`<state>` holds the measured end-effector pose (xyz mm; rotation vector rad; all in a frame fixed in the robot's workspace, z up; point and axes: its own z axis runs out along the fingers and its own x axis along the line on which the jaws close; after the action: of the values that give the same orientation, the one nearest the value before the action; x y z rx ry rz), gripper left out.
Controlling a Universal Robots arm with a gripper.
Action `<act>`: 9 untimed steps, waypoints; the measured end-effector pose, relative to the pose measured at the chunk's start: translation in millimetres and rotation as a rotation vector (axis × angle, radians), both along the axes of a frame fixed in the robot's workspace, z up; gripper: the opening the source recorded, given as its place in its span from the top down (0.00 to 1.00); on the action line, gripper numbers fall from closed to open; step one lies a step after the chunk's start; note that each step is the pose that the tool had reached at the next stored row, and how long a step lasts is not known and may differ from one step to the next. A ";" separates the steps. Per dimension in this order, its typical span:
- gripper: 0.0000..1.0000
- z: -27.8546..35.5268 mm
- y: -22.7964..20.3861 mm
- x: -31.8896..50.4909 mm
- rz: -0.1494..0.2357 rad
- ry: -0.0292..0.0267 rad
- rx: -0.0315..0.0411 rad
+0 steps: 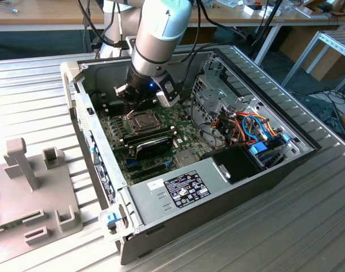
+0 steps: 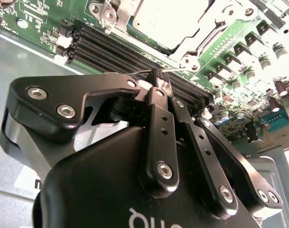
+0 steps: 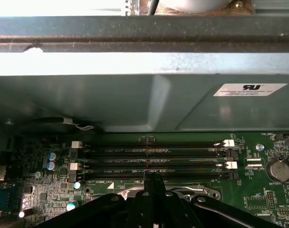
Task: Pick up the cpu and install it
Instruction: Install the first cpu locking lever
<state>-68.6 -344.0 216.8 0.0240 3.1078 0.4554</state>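
An open computer case (image 1: 257, 170) is seen lying on its side on a ribbed metal worktop (image 1: 308, 226), its green motherboard (image 1: 118, 144) exposed, while a grey robot arm (image 1: 158, 34) is lowered into it from above. The gripper (image 1: 143, 97) is held just over the metal socket frame (image 1: 139, 120) near the middle of the board in the exterior view, with a black fan assembly (image 1: 152, 144) lying just beside the socket on the nearer side. In the second wrist view the gripper (image 2: 159, 81) is shown with its black jaws clenched together, tip against tip, and a thin wire lever (image 2: 175, 70) is seen at the tips, running towards the socket; whether it is pinched or merely touched cannot be told. The cpu (image 2: 170, 19) is seen seated within the socket frame (image 2: 111, 12) in that view, its pale, dull metal top surrounded by the bright frame, a little apart from the closed tips. Beneath the tips and on their side away from the socket, long black memory slots (image 2: 116, 50) are laid in parallel rows. In the first wrist view the same slots (image 3: 149, 161) are shown running across the board with white latches at their ends, the gripper (image 3: 153, 176) being poised over the nearest of them, and the grey inner wall of the case (image 3: 135, 95) rises behind. A grey fixture plate (image 1: 30, 192) with upright blocks lies on the worktop well apart from the case, at the exterior view's left. Inside the case, at the exterior view's right, orange and blue cables (image 1: 248, 127) are bundled beside a perforated drive cage (image 1: 209, 93).
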 end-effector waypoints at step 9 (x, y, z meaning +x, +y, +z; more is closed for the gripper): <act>0.89 -4.5 0.0 11.1 0.000 0.0000 -0.0004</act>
<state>-57.5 -344.0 212.3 0.0241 3.1079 0.4548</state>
